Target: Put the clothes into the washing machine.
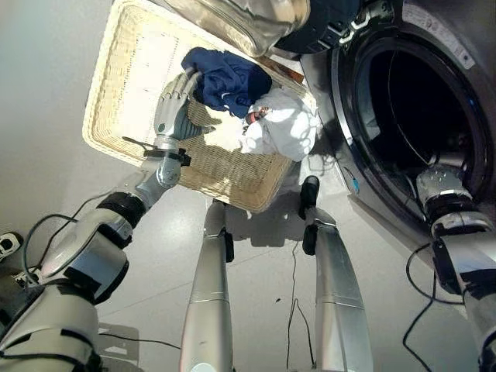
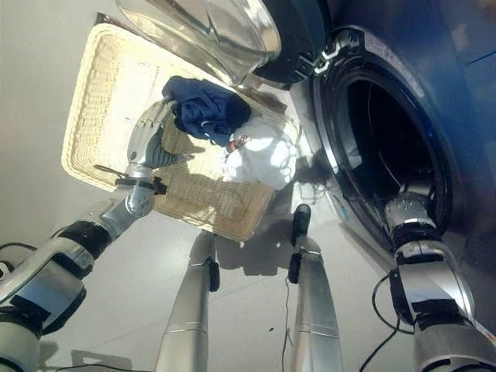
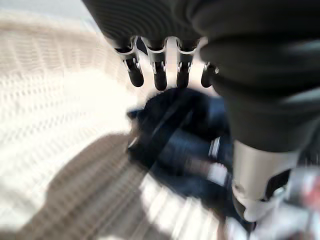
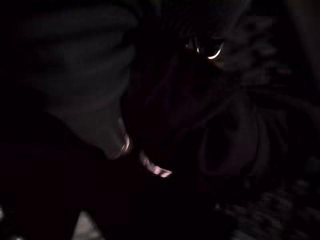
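The wicker basket [image 1: 124,85] held navy [image 1: 229,77] and white clothes [image 1: 283,128]; the left hand [image 1: 172,105] hovered open, the right hand's state hidden inside the washing machine drum [image 1: 418,101].

Washing machine [image 1: 434,101] port stands open; the right arm enters through its lower rim and takes that part of the opening, the upper part dark and unblocked. Open door [image 1: 256,19] overhangs the basket's [image 1: 116,85] far corner beside the machine. Navy garment [image 1: 225,77] and white garment [image 1: 283,124] crowd that same side. Left hand [image 1: 174,105] sits just beside the navy garment. Basket's outer half bare wicker.
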You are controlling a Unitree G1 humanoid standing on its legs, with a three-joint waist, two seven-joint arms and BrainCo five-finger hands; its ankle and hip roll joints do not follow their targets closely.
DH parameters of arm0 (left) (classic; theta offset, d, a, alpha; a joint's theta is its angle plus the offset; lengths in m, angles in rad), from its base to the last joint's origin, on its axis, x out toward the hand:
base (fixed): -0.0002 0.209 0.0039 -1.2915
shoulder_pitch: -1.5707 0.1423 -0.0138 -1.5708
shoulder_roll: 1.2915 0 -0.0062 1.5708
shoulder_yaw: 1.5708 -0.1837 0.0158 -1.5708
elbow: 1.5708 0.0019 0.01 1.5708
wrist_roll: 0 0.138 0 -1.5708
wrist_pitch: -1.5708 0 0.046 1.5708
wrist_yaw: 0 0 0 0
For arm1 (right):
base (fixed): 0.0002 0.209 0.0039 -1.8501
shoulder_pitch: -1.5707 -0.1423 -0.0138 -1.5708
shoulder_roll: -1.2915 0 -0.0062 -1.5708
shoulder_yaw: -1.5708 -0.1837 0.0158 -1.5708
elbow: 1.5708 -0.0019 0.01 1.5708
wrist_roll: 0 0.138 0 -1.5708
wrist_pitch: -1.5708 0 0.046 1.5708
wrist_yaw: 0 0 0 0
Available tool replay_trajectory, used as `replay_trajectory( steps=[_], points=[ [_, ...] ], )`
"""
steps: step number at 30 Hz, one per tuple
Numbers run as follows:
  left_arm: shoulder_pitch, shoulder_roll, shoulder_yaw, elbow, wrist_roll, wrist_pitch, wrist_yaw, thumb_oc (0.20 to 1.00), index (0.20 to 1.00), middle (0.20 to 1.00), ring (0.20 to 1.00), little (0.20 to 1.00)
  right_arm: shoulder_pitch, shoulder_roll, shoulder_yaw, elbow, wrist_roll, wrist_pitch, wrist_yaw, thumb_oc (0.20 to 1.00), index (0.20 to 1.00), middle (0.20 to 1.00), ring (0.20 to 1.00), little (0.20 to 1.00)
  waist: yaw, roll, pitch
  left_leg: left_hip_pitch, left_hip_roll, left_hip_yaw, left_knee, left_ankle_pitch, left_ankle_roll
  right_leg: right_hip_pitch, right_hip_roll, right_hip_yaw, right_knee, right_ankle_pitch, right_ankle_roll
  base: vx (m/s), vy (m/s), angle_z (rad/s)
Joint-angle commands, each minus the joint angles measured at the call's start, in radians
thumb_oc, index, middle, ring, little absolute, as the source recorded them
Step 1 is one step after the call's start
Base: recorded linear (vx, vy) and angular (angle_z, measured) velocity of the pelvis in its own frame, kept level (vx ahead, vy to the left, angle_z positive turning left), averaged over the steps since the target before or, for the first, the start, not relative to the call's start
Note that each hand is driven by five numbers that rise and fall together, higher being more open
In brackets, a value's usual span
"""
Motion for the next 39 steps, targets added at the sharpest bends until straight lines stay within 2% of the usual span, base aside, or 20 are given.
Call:
replay_trajectory(
  steps=[1,5,8,10,12,14,15,18,25,26,31,33,39],
  points=[
    [-0.1,0.022,0.005,0.054,-0.035,0.015,-0.053,1.0,1.0,1.0,1.0,1.0,-0.061,-0.202,0.015,0.026,-0.02,0.008,0.067,1.0,1.0,1.0,1.0,1.0,-0.009,-0.034,-0.011,0.013,-0.062,0.031,0.112,-0.135,0.04,0.082,0.088,-0.043,-0.205,0.157,0.049,0.0,0.0,0.0],
    [-0.191,0.001,-0.083,0.132,-0.024,0.059,-0.093,1.0,1.0,1.0,1.0,1.0,-0.101,-0.194,0.051,0.137,0.009,0.05,0.147,1.0,1.0,1.0,1.0,1.0,-0.01,-0.039,-0.011,-0.001,-0.069,0.021,0.11,-0.14,0.046,0.073,0.091,-0.044,-0.216,0.16,0.05,0.0,0.0,0.0],
    [-0.223,-0.011,-0.099,0.17,-0.023,0.078,-0.08,1.0,1.0,1.0,1.0,1.0,-0.134,-0.184,0.084,0.164,-0.026,0.054,0.14,1.0,1.0,1.0,1.0,1.0,-0.01,-0.04,-0.011,-0.009,-0.071,0.019,0.11,-0.14,0.046,0.068,0.089,-0.046,-0.222,0.161,0.049,0.0,0.0,0.0],
    [-0.249,-0.014,-0.101,0.2,-0.023,0.082,-0.04,1.0,1.0,1.0,1.0,1.0,-0.153,-0.173,0.1,0.176,-0.045,0.054,0.136,1.0,1.0,1.0,1.0,1.0,-0.011,-0.04,-0.011,-0.009,-0.07,0.018,0.106,-0.14,0.044,0.067,0.086,-0.046,-0.226,0.161,0.051,0.0,0.0,0.0],
    [-0.274,-0.015,-0.089,0.216,0.0,0.093,0.041,1.0,1.0,1.0,1.0,1.0,-0.161,-0.155,0.116,0.163,-0.072,0.049,0.111,1.0,1.0,1.0,1.0,1.0,-0.012,-0.043,-0.011,-0.015,-0.071,0.017,0.106,-0.141,0.043,0.064,0.085,-0.046,-0.23,0.159,0.05,0.0,0.0,0.0],
    [-0.279,-0.017,-0.085,0.222,0.004,0.094,0.069,1.0,1.0,1.0,1.0,1.0,-0.163,-0.15,0.121,0.161,-0.074,0.047,0.108,1.0,1.0,1.0,1.0,1.0,-0.013,-0.044,-0.011,-0.017,-0.071,0.017,0.105,-0.141,0.043,0.064,0.085,-0.046,-0.231,0.159,0.05,0.0,0.0,0.0],
    [-0.294,-0.015,-0.075,0.232,0.042,0.107,0.141,1.0,1.0,1.0,1.0,1.0,-0.162,-0.141,0.127,0.157,-0.08,0.046,0.1,1.0,1.0,1.0,1.0,1.0,-0.012,-0.048,-0.011,-0.019,-0.07,0.016,0.102,-0.14,0.041,0.065,0.084,-0.05,-0.236,0.159,0.05,0.0,0.0,0.0],
    [-0.311,-0.02,-0.046,0.266,0.103,0.088,0.233,1.0,1.0,1.0,1.0,1.0,-0.153,-0.117,0.132,0.154,-0.077,0.042,0.09,1.0,1.0,1.0,1.0,1.0,-0.01,-0.059,-0.011,-0.024,-0.067,0.012,0.101,-0.14,0.038,0.064,0.083,-0.054,-0.239,0.159,0.051,-0.01,-0.025,0.0],
    [-0.338,-0.034,-0.009,0.306,0.193,0.05,0.382,1.0,1.0,1.0,1.0,1.0,-0.151,-0.075,0.132,0.147,-0.063,0.03,0.081,1.0,1.0,1.0,1.0,1.0,-0.013,-0.08,-0.011,-0.038,-0.067,0.002,0.095,-0.132,0.037,0.057,0.087,-0.059,-0.252,0.174,0.05,-0.01,-0.044,0.01],
    [-0.337,-0.038,-0.006,0.309,0.198,0.041,0.389,1.0,1.0,1.0,1.0,1.0,-0.146,-0.068,0.134,0.148,-0.063,0.028,0.082,1.0,1.0,1.0,1.0,1.0,-0.012,-0.083,-0.011,-0.029,-0.066,0.0,0.099,-0.144,0.037,0.066,0.089,-0.059,-0.249,0.165,0.051,0.0,0.0,0.0],
    [-0.344,-0.041,0.006,0.316,0.236,-0.022,0.402,1.0,1.0,1.0,1.0,1.0,-0.151,-0.052,0.137,0.145,-0.062,0.025,0.084,1.0,1.0,1.0,1.0,1.0,-0.012,-0.091,-0.011,-0.027,-0.063,-0.002,0.095,-0.146,0.034,0.07,0.092,-0.06,-0.254,0.166,0.051,0.0,0.0,0.0],
    [-0.353,-0.05,-0.007,0.318,0.265,-0.068,0.371,1.0,1.0,1.0,1.0,1.0,-0.157,-0.041,0.137,0.142,-0.067,0.018,0.079,1.0,1.0,1.0,1.0,1.0,-0.016,-0.093,-0.011,-0.033,-0.065,-0.001,0.092,-0.138,0.035,0.066,0.092,-0.061,-0.261,0.176,0.05,0.0,0.0,0.0],
    [-0.349,-0.066,-0.083,0.309,0.286,-0.11,0.302,1.0,1.0,1.0,1.0,1.0,-0.154,-0.035,0.144,0.139,-0.059,0.017,0.092,1.0,1.0,1.0,1.0,1.0,-0.022,-0.092,-0.011,-0.026,-0.064,0.001,0.094,-0.15,0.036,0.07,0.097,-0.054,-0.263,0.175,0.054,0.0,0.0,0.0]
  ],
)
